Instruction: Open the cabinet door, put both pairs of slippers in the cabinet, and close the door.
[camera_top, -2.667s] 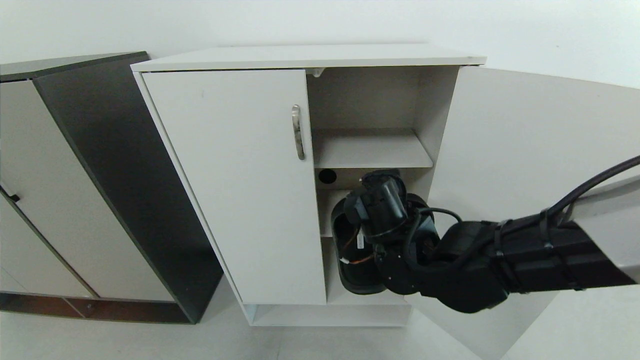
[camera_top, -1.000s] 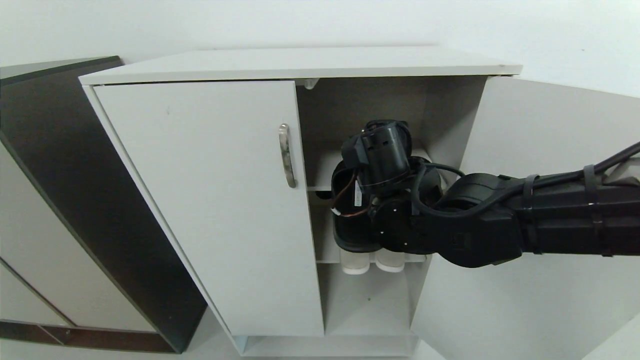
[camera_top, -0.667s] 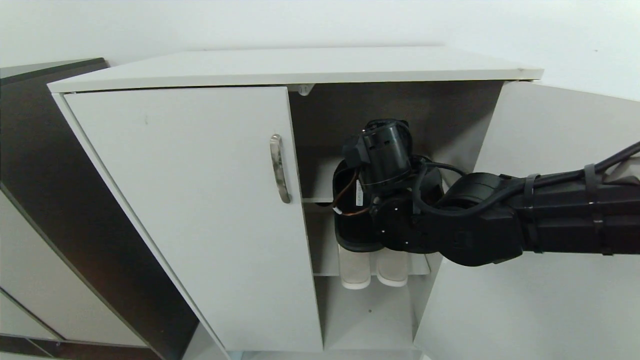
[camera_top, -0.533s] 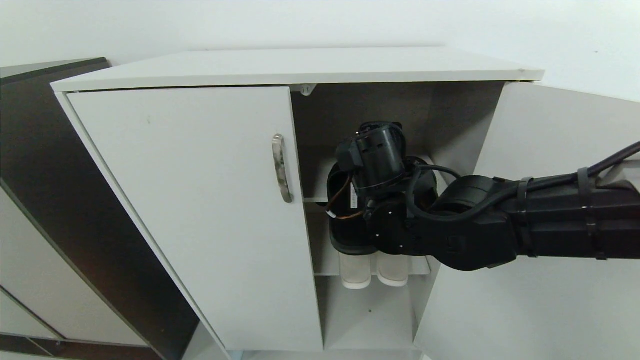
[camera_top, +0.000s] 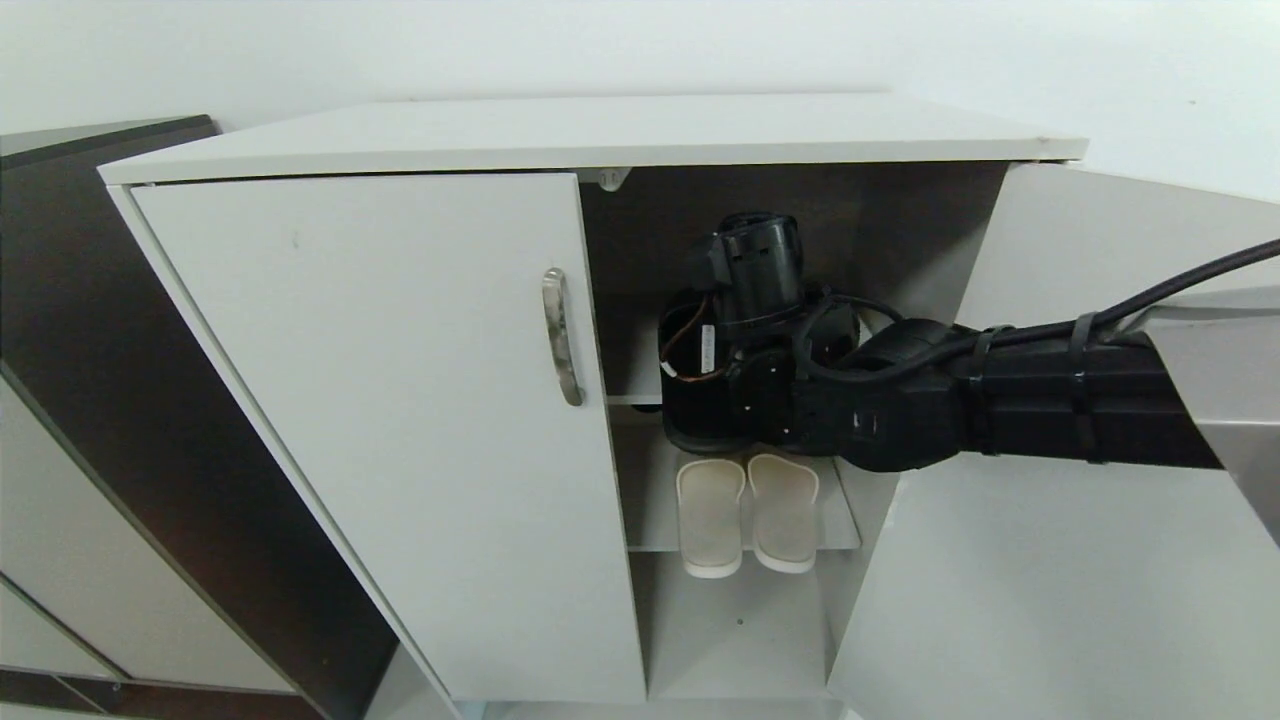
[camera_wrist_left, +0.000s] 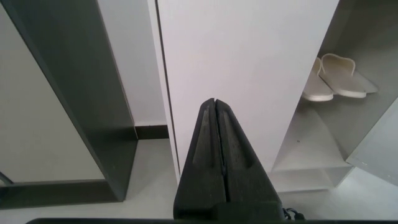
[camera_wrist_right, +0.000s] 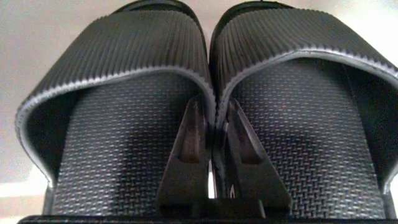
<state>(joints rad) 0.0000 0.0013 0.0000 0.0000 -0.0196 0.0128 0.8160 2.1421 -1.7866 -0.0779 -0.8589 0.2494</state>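
Left side of the frame, the left door (camera_top: 380, 400) is shut, with the left gripper (camera_wrist_left: 215, 106) pinched closed in front of it. Mid-frame, the right gripper (camera_wrist_right: 214, 115) clamps the black slippers (camera_top: 690, 415) in the cabinet (camera_top: 600, 125) opening, above the white slippers (camera_top: 712, 505) on a shelf (camera_top: 845, 530). Far right, the right door (camera_top: 1050, 560) hangs open.

soft, even light is falling from above; the cabinet (camera_top: 600, 125) is shading its own upper interior, straight edges bowing.
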